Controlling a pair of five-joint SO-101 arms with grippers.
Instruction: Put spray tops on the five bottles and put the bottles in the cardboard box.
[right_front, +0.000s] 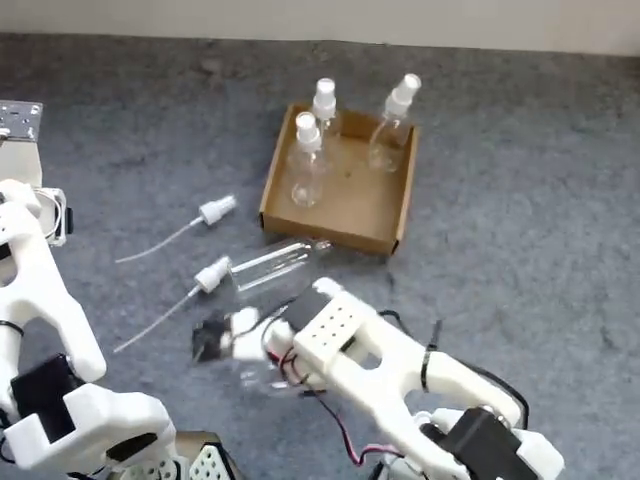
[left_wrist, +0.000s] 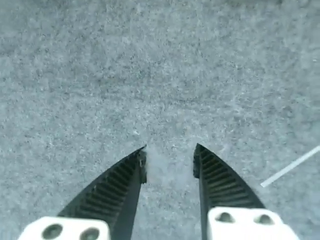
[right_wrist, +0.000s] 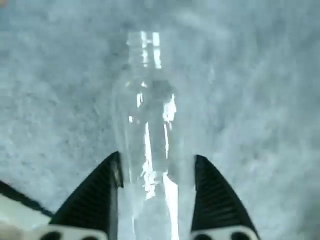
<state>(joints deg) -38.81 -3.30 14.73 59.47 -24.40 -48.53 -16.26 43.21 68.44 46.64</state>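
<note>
Three bottles with white spray tops stand in the cardboard box (right_front: 385, 238): one at the front left (right_front: 307, 160), one behind it (right_front: 324, 105), one at the back right (right_front: 393, 125). An uncapped clear bottle (right_front: 275, 262) lies on the carpet just in front of the box. Two loose spray tops (right_front: 215, 210) (right_front: 212, 273) with long dip tubes lie to its left. My right gripper (right_wrist: 156, 162) (right_front: 215, 340) is shut on another uncapped clear bottle (right_wrist: 147, 100) (right_front: 252, 372), whose open neck points away from the wrist. My left gripper (left_wrist: 170, 162) stands open over bare carpet.
Grey carpet covers the whole work surface. A thin white dip tube (left_wrist: 290, 167) lies near the left gripper. The left arm (right_front: 60, 330) occupies the lower left corner, the right arm (right_front: 400, 380) the lower middle.
</note>
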